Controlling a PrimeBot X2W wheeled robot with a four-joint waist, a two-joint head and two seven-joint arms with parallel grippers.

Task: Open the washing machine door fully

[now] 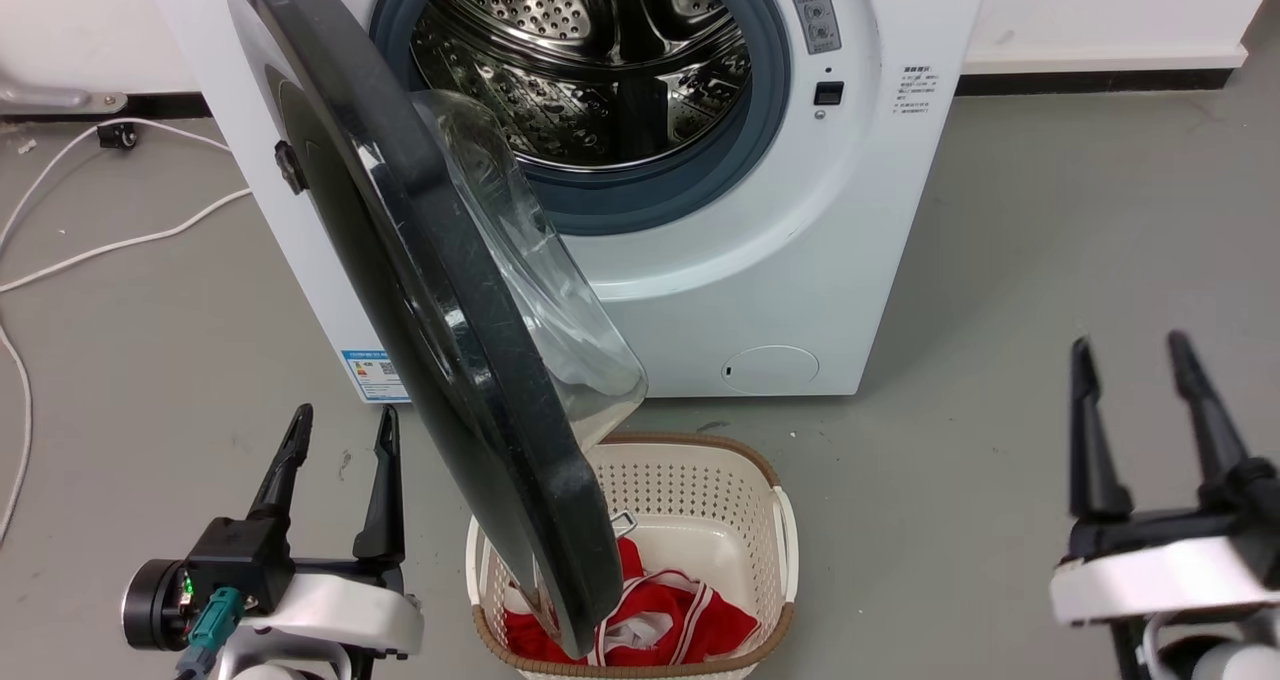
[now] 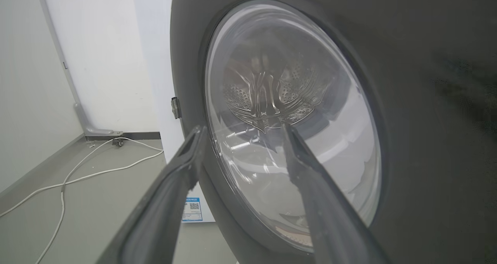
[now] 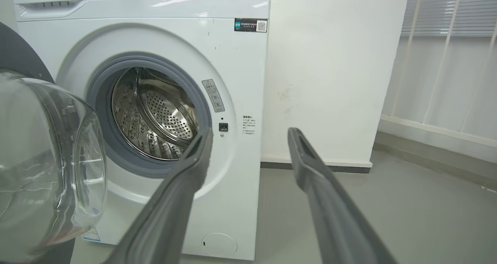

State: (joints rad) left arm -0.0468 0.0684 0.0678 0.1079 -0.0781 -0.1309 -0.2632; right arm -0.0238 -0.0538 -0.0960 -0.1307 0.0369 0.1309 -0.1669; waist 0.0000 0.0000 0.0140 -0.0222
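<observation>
Shows the washing machine door swung out from the washing machine on the hinge at the machine's left side, edge-on to the head camera, dark outer face turned left and clear glass bowl turned back toward the open steel drum. Catches the door's lower rim hanging above a white laundry basket set on the floor just in front of the machine, red cloth inside. Finds the left gripper low in front of the machine's left corner, just beside the door's outer face, fingers parted wide and clasping nothing. Places the right gripper well off the machine's right front corner, jaws likewise spread and empty. Takes in a white cable trailing over the grey floor left of the machine
</observation>
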